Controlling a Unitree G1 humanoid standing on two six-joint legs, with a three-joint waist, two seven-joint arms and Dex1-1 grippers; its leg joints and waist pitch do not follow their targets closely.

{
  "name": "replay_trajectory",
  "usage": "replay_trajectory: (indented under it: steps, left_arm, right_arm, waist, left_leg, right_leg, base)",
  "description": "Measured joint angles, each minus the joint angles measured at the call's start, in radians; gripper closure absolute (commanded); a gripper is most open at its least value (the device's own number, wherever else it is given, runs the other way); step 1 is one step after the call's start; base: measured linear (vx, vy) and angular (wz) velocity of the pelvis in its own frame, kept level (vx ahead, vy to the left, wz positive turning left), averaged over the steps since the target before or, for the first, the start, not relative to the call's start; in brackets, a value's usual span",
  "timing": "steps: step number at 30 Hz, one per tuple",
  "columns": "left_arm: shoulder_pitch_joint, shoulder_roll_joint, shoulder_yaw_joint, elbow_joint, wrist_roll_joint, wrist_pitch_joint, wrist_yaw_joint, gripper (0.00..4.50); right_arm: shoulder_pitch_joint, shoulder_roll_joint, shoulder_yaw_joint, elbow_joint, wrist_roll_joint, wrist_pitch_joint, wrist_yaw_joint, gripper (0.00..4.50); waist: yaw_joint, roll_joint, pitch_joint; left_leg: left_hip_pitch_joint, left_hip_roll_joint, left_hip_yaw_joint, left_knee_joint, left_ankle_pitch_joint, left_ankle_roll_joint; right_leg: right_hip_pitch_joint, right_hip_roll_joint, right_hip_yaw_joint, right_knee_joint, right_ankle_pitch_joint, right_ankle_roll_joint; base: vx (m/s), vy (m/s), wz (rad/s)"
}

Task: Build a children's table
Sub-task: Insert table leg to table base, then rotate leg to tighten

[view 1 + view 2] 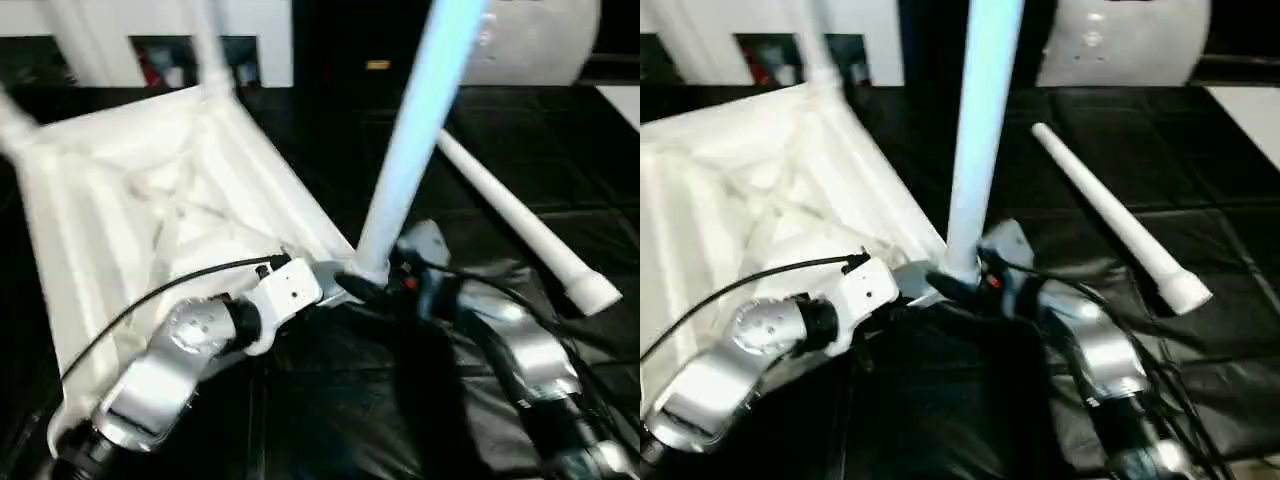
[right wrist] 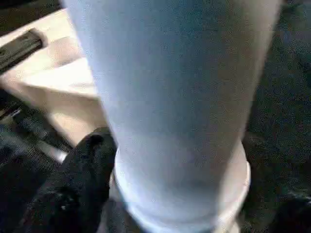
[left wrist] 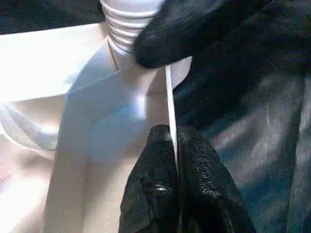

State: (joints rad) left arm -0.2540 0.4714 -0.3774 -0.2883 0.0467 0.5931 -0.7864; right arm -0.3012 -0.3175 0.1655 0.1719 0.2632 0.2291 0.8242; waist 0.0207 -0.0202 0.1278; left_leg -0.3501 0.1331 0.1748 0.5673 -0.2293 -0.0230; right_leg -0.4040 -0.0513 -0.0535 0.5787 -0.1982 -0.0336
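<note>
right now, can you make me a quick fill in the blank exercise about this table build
1. The table top lies with its ribbed underside facing ____.
2. The left gripper is shut on the top's thin ____.
3. The leg at the near corner stands ____.
4. A spare leg lies on the ____ mat.

Missing words: up; edge; upright; black

White tabletop (image 1: pixel 120 200) w/ X-ribbed underside; legs (image 1: pixel 410 140) white, upright one tinted pale blue. Mat (image 1: pixel 400 400) black, square-tiled. Forearms (image 1: pixel 170 370) silver, fingers (image 3: pixel 160 194) black, cable (image 1: pixel 130 310) black.
</note>
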Motion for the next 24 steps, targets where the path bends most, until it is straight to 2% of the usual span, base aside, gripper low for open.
replay_trajectory:
  steps: [4, 6, 8, 17, 24]
  left_arm:
    - [-0.032, 0.056, -0.004, 0.066, -0.019, -0.11, -0.093, 4.5]
    - [-0.036, 0.071, -0.002, 0.092, -0.024, -0.15, -0.125, 4.5]
    - [-0.056, 0.083, -0.01, 0.13, -0.032, -0.198, -0.152, 4.5]
    - [-0.084, 0.124, -0.015, 0.229, -0.063, -0.339, -0.27, 4.5]
    - [-0.098, 0.135, -0.037, 0.252, -0.07, -0.381, -0.312, 4.5]
  right_arm:
    - [0.064, -0.059, -0.012, -0.049, 0.014, -0.012, 0.038, 0.25]
    - [0.089, -0.088, -0.031, -0.058, 0.024, 0.0, 0.058, 0.05]
    - [0.105, -0.125, -0.036, -0.096, 0.026, 0.001, 0.091, 0.05]
    - [0.103, -0.2, -0.038, -0.149, 0.035, -0.053, 0.201, 0.05]
    - [0.06, -0.194, 0.012, -0.134, 0.002, -0.085, 0.235, 0.05]
  waist:
    - [0.012, 0.007, 0.003]
    - [0.011, 0.009, 0.004]
    - [0.012, 0.01, 0.004]
    - [0.014, 0.011, 0.003]
    - [0.014, 0.01, 0.002]
  left_leg:
    - [-0.001, 0.0, 0.0, 0.004, 0.0, 0.0]
    - [-0.001, 0.0, 0.001, 0.006, 0.0, 0.0]
    - [-0.001, 0.001, 0.001, 0.008, 0.0, 0.0]
    - [-0.001, 0.001, 0.001, 0.021, 0.0, 0.0]
    - [-0.001, 0.002, 0.001, 0.026, 0.001, 0.001]
  right_leg:
    - [0.0, -0.001, -0.001, 0.001, 0.001, -0.001]
    - [0.001, -0.001, -0.001, 0.001, 0.002, -0.003]
    - [0.001, -0.001, -0.001, 0.002, 0.003, -0.004]
    - [0.001, -0.003, -0.001, 0.017, 0.002, -0.004]
    - [0.003, -0.004, -0.001, 0.02, 0.004, -0.005]
  base:
    - [0.0, 0.0, 0.0]
    - [0.0, 0.0, 0.0]
    - [0.0, 0.0, 0.0]
    - [0.0, 0.0, 0.0]
    - [0.0, 0.0, 0.0]
